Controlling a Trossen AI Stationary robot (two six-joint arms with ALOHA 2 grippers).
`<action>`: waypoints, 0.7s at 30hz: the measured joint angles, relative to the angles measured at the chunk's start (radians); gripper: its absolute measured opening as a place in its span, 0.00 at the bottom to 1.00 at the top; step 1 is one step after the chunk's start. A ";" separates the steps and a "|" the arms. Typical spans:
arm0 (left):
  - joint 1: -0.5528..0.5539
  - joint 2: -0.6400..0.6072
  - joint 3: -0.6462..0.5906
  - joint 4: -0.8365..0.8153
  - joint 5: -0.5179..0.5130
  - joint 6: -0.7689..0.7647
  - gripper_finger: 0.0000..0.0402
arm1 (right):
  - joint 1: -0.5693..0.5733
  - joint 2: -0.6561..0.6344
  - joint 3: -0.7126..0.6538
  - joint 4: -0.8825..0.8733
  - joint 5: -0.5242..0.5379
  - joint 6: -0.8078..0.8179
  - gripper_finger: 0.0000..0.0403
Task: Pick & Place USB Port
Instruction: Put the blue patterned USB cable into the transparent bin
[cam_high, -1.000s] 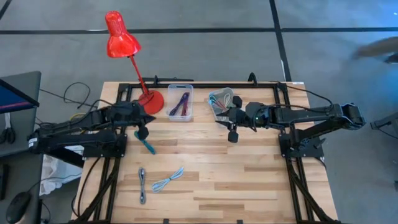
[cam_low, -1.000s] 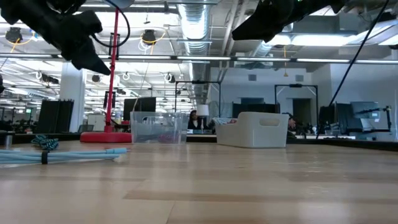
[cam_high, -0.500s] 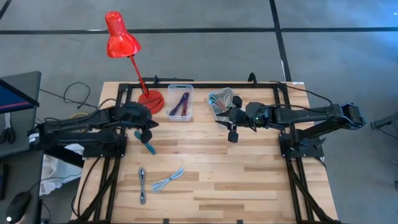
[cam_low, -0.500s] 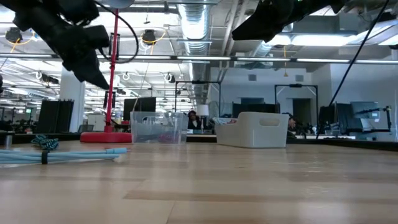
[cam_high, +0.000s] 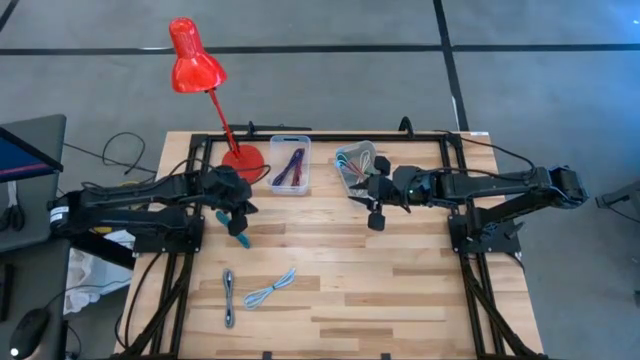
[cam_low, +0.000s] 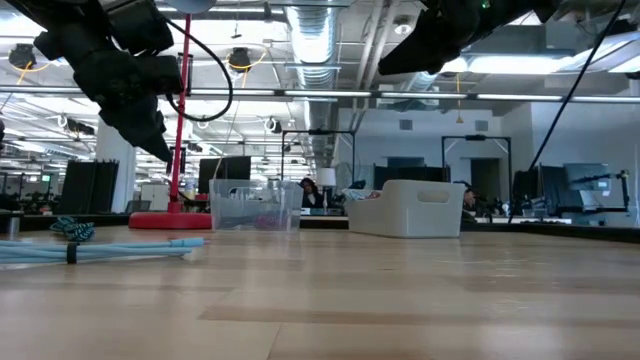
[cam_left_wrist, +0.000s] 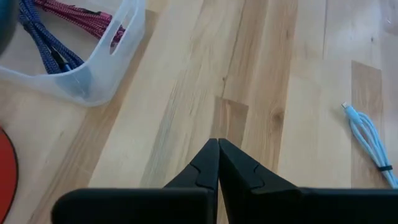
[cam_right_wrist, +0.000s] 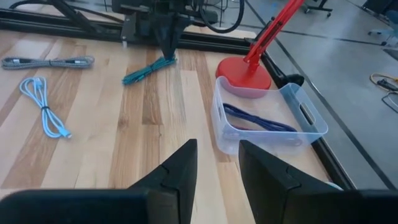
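Note:
Three bundled USB cables lie flat on the wooden table: a teal one (cam_high: 240, 238), a grey one (cam_high: 228, 297) and a light-blue one (cam_high: 270, 290). My left gripper (cam_high: 239, 215) hovers shut just beyond the far end of the teal cable and holds nothing; in its wrist view the fingertips (cam_left_wrist: 218, 143) meet over bare wood. My right gripper (cam_high: 376, 216) hangs open above the table's middle, near the white bin (cam_high: 355, 163), which holds cables. The right wrist view shows the teal cable (cam_right_wrist: 149, 70), the grey cable (cam_right_wrist: 46, 62) and the light-blue cable (cam_right_wrist: 43, 106).
A clear plastic bin (cam_high: 290, 165) with blue and red cables stands at the far edge between the arms. The red desk lamp's base (cam_high: 241, 159) sits left of it. Bare wood stretches across the table's near right half. Black frame rails border the table.
My left gripper has moved a little toward the table's right and come down, staying shut. The cables have stayed where they were.

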 joint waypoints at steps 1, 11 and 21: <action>0.000 0.000 0.000 0.000 0.001 0.002 0.02 | 0.000 0.000 0.000 -0.002 0.000 0.000 0.28; -0.043 0.001 0.000 0.000 0.082 0.028 0.02 | 0.000 0.000 0.000 -0.012 0.000 -0.001 0.28; -0.242 0.080 0.000 0.001 0.078 0.026 0.01 | 0.000 0.000 0.000 -0.011 0.000 -0.003 0.28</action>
